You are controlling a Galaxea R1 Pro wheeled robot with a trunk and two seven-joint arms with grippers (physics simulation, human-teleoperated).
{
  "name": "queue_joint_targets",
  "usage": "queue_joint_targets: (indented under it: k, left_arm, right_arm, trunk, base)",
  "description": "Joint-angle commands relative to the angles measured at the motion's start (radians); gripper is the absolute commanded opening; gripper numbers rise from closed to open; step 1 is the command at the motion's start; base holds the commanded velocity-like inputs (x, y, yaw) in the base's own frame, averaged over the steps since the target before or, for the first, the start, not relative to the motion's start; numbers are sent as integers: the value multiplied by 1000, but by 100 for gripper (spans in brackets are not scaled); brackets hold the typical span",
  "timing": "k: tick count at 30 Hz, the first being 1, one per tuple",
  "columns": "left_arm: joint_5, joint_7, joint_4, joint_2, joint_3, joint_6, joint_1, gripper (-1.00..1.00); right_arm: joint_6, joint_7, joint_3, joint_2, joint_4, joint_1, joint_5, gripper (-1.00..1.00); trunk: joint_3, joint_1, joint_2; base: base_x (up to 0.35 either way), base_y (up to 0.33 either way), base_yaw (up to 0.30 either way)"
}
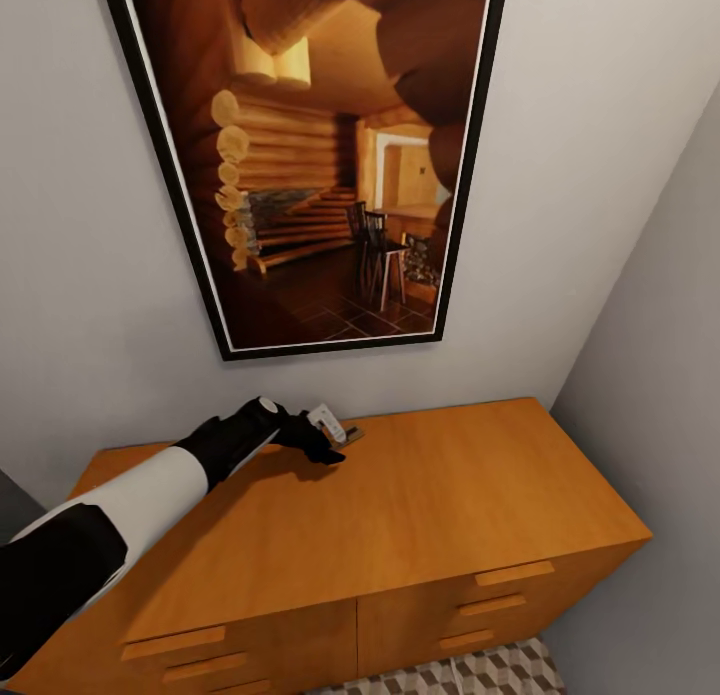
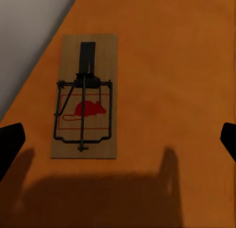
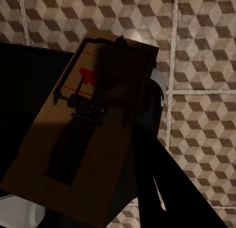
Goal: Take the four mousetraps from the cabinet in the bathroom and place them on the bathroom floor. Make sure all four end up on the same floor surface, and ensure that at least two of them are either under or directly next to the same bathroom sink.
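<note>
One mousetrap [image 2: 84, 105], a tan board with a dark spring bar and a red mouse mark, lies flat on the top of the orange-brown cabinet [image 1: 450, 495] near the wall. My left gripper [image 1: 318, 437] hovers just above it, open, its dark fingertips [image 2: 10, 144] spread wide and touching nothing. The head view shows the edge of that mousetrap [image 1: 350, 436] beside the gripper. My right gripper [image 3: 137, 132] is shut on a second mousetrap [image 3: 93, 124], held tilted above the cube-patterned bathroom floor [image 3: 201, 50]. The bathroom sink is out of view.
A large framed picture [image 1: 310, 155] hangs on the white wall above the cabinet. A grey wall closes in on the right. The drawer fronts with bar handles [image 1: 513, 573] face me, with a strip of patterned floor [image 1: 480, 675] below them.
</note>
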Motion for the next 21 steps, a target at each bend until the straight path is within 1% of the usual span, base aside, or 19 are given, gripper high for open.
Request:
queue_joint_targets:
  k: [1, 10, 19, 21]
  left_arm:
    - [9, 2, -2, 0, -6, 9, -1, 100]
    - [2, 3, -4, -11, -4, 9, -1, 100]
    - [2, 3, -3, -12, -4, 8, -1, 100]
    - [2, 3, -3, -12, -4, 7, -1, 100]
  right_arm:
    - [-4, 1, 5, 0, 1, -1, -6, -100]
    - [-5, 1, 6, 0, 1, -1, -5, -100]
    - [-14, 2, 7, -3, 1, -1, -2, -100]
    - [-29, 2, 8, -2, 1, -1, 2, -100]
  trunk:
    - [-2, 1, -2]
    - [-2, 1, -2]
    - [-2, 1, -2]
    - [-2, 1, -2]
  base:
    - [0, 0, 0]
    - [0, 0, 0]
    - [0, 0, 0]
    - [0, 0, 0]
